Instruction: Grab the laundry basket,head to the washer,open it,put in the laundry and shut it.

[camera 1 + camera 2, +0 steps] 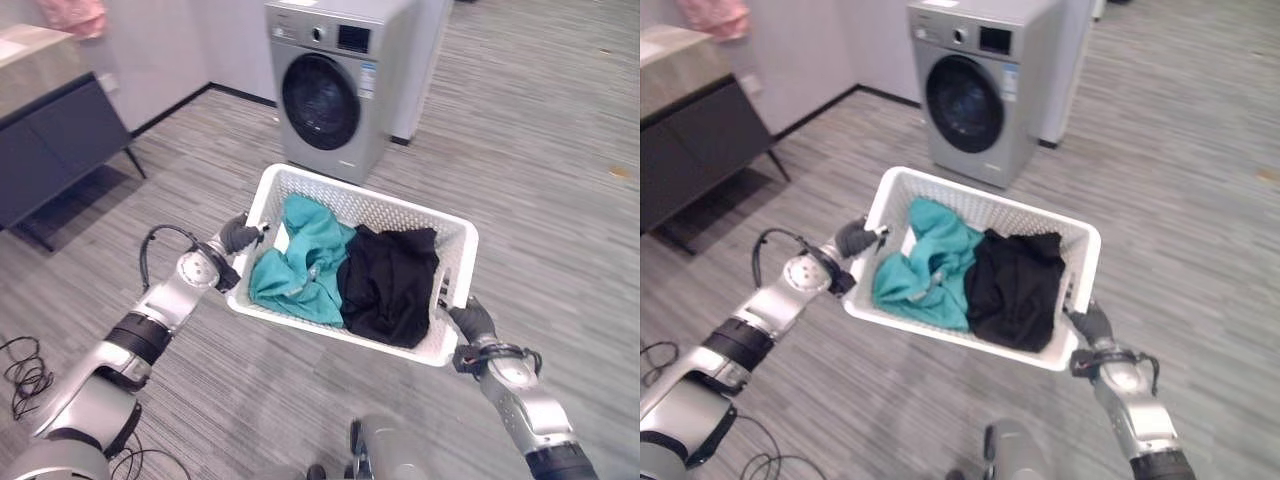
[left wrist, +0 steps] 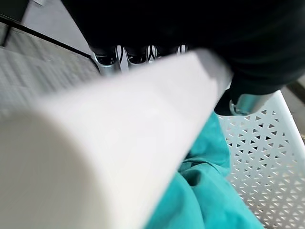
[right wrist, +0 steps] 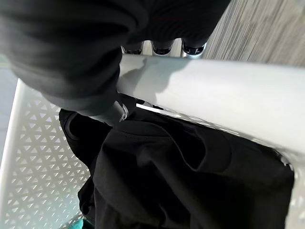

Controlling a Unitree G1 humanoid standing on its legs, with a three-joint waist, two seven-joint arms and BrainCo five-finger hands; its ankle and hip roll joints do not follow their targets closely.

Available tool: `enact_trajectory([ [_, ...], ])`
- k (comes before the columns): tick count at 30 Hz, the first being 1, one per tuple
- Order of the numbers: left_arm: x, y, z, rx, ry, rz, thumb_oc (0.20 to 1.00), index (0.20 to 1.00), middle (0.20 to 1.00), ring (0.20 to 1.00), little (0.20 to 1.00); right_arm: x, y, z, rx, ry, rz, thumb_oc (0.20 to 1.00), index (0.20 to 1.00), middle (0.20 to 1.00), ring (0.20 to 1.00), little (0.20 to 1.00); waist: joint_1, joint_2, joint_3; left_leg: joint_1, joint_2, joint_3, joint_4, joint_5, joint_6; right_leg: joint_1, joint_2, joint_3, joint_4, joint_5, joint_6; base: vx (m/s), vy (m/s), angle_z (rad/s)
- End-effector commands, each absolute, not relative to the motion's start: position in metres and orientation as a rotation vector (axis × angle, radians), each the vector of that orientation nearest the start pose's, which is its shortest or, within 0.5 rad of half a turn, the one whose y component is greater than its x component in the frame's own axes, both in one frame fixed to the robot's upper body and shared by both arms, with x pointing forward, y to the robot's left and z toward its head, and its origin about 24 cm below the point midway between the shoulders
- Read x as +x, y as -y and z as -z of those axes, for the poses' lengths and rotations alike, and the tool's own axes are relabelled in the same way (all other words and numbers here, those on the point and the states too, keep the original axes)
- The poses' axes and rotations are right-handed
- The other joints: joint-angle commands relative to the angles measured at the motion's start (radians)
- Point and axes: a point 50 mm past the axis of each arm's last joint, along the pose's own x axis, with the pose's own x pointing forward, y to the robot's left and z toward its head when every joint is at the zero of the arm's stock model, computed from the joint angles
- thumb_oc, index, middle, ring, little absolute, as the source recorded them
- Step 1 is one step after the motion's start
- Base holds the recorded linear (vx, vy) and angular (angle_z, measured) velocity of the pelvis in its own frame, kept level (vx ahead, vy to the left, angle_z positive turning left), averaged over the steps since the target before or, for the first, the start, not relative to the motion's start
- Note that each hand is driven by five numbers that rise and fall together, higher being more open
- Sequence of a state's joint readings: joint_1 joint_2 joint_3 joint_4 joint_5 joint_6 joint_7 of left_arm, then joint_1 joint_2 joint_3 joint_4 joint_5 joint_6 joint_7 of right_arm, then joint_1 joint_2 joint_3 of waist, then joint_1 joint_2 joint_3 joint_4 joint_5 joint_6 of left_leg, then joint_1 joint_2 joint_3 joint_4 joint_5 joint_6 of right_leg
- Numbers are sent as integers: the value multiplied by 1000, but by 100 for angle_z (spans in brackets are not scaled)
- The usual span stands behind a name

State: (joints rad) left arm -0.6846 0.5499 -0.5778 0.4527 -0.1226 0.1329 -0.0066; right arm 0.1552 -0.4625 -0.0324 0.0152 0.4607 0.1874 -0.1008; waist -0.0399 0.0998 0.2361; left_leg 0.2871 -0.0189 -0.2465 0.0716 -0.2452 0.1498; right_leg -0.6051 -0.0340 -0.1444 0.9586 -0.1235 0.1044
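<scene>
A white perforated plastic laundry basket [image 1: 455,235] is gripped at both rims by the left robot hand [image 1: 238,236] and right robot hand [image 1: 472,320], level for carrying toward the grey front-loading washer [image 1: 330,85] ahead.

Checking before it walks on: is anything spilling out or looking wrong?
Nothing stands out. The teal garment and black garment lie inside the white laundry basket, held at both ends by the left hand and right hand. The washer door is closed.

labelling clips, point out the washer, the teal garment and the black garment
washer [image 1: 322,100], left eye view, on its round door
teal garment [image 1: 305,270], left eye view, mid-cloth
black garment [image 1: 390,285], left eye view, mid-cloth
</scene>
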Motion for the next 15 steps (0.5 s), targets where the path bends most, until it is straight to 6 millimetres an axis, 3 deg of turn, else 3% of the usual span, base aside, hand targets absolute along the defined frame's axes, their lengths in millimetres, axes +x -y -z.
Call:
enact_trajectory([
  [1, 373, -195, -165, 840, 117, 155, 200, 200, 200, 200, 200, 239, 277, -60, 50, -81, 239, 200, 200, 200, 200, 200, -70, -94, -79, -202, -27, 155, 88, 121, -125, 382, 16, 97, -493, 132, 45, 440, -196, 240],
  [2, 375, -194, -166, 833, 121, 152, 200, 200, 200, 200, 200, 239, 281, -62, 48, -74, 247, 200, 200, 200, 200, 200, -81, -101, -78, -171, -27, 132, 83, 97, -130, 351, 2, 123, -604, 146, 48, 460, -131, 266],
  [3, 375, -199, -168, 838, 120, 127, 200, 200, 200, 200, 200, 242, 282, -67, 32, -63, 235, 200, 200, 200, 200, 200, -85, -95, -76, -111, -15, 119, 57, 60, -136, 327, -41, 93, -781, 176, 60, 569, -174, 186],
  [4, 375, -201, -166, 837, 112, 122, 200, 200, 200, 200, 200, 244, 284, -69, 25, -58, 236, 200, 200, 200, 200, 200, -84, -95, -72, -83, -8, 120, 52, 46, -141, 311, -70, 63, -834, 198, 66, 575, -158, 57],
  [5, 374, -207, -162, 837, 96, 110, 200, 200, 200, 200, 200, 246, 284, -71, 13, -56, 230, 200, 200, 200, 200, 200, -85, -90, -73, -49, 6, 132, 54, 28, -150, 304, -89, -6, -899, 224, 76, 587, -189, -47],
  [6, 371, -223, -162, 847, 77, 74, 200, 200, 200, 200, 200, 253, 282, -79, -4, -32, 210, 200, 200, 200, 200, 200, -63, -93, -95, 6, 17, 181, 51, 15, -172, 316, -122, -185, -969, 240, 87, 855, -264, -80],
  [7, 370, -231, -169, 861, 91, 55, 200, 200, 200, 200, 200, 258, 281, -84, -24, -26, 184, 200, 200, 200, 200, 200, -54, -93, -138, 49, 43, 228, 77, 7, -199, 371, -125, -290, -962, 251, 80, 646, -215, -73],
  [8, 370, -231, -169, 860, 91, 56, 200, 200, 200, 200, 200, 258, 281, -84, -24, -27, 184, 200, 200, 200, 200, 200, -56, -98, -135, 47, 40, 231, 78, 13, -201, 373, -131, -306, -965, 265, 74, 699, -244, -90],
  [9, 370, -234, -178, 866, 115, 41, 200, 200, 200, 200, 200, 260, 288, -89, -50, -22, 201, 200, 200, 200, 200, 200, -63, -91, -170, 21, 98, 259, 227, 89, -242, 437, -92, -289, -956, 270, 35, 302, -131, -80],
  [10, 370, -234, -178, 865, 115, 41, 200, 200, 200, 200, 200, 260, 288, -89, -51, -21, 201, 200, 200, 200, 200, 200, -65, -88, -172, 14, 101, 257, 237, 84, -244, 436, -89, -291, -958, 270, 34, 437, -236, -25],
  [11, 372, -231, -183, 851, 134, 47, 200, 200, 200, 200, 200, 259, 295, -95, -50, 1, 231, 200, 200, 200, 200, 200, -82, -86, -178, -43, 165, 268, 415, 203, -278, 453, -79, -279, -932, 258, 8, 273, -325, 5],
  [12, 369, -233, -186, 834, 140, 31, 200, 200, 200, 200, 200, 260, 298, -100, -50, 20, 257, 200, 200, 200, 200, 200, -80, -101, -167, -145, 239, 301, 653, 335, -269, 507, -49, -250, -915, 210, -53, 388, -432, 8],
  [13, 368, -234, -185, 822, 142, 23, 200, 200, 200, 200, 200, 263, 294, -102, -49, 31, 249, 200, 200, 200, 200, 200, -66, -104, -160, -187, 247, 291, 778, 367, -261, 538, -28, -236, -917, 188, -82, 270, -329, 5],
  [14, 367, -234, -185, 822, 141, 21, 200, 200, 200, 200, 200, 263, 294, -102, -49, 32, 248, 200, 200, 200, 200, 200, -67, -100, -159, -193, 251, 287, 789, 363, -262, 537, -24, -237, -917, 189, -84, 254, -251, -26],
  [15, 367, -233, -190, 802, 161, 14, 200, 200, 200, 200, 200, 267, 289, -107, -61, 48, 232, 200, 200, 200, 200, 200, -52, -110, -134, -276, 263, 256, 948, 393, -245, 575, -5, -200, -919, 152, -117, 220, -195, -46],
])
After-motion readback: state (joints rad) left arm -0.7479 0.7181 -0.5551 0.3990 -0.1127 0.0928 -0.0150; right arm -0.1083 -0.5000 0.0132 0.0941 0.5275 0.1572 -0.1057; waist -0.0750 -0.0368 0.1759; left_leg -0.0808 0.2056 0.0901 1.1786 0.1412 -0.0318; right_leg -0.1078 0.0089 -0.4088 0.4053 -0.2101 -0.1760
